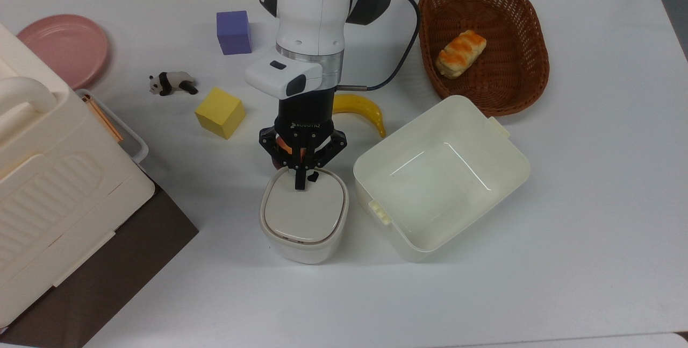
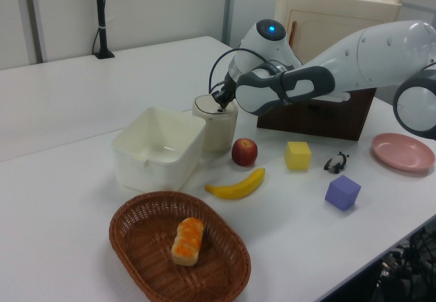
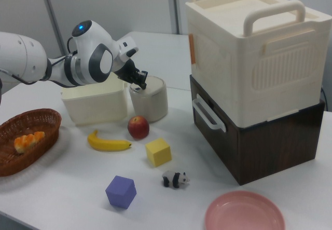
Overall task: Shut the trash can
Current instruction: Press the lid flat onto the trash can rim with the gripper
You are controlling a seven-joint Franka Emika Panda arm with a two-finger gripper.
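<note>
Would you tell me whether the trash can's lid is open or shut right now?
Shut: the trash can has its lid lying flat within the rim, the gripper touching its edge.

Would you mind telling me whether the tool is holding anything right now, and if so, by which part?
Nothing is held. The shut tool only rests its tip on the flat lid of the small cream-white plastic trash can, near the lid's far edge.
</note>
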